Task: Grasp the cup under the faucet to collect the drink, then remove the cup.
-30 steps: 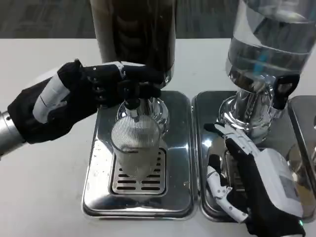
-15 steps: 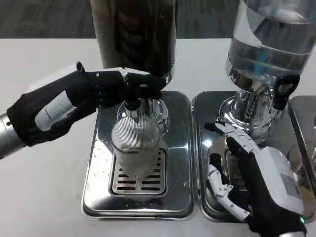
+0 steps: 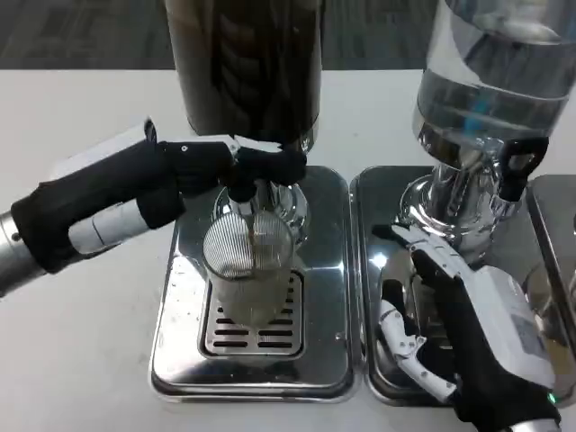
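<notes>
Left of centre, the left hand [image 3: 175, 175] reaches in from the frame's left, its open fingers [image 3: 270, 162] over the black faucet handle [image 3: 241, 184] of the dark dispenser [image 3: 245, 67]. Directly beneath, the ribbed clear cup [image 3: 249, 270] stands upright on the steel drip tray [image 3: 252, 360]. Lower right, the right hand [image 3: 468, 333] hovers released, fingers spread, over the neighbouring tray [image 3: 369, 270] below the clear-tank dispenser [image 3: 495, 81]. Both trays sit on the white worktop [image 3: 72, 342].

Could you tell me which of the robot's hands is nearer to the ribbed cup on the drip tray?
Left. The left hand reaches over the faucet lever just above the cup; the right hand hovers over the neighbouring tray, off to the cup's right.
</notes>
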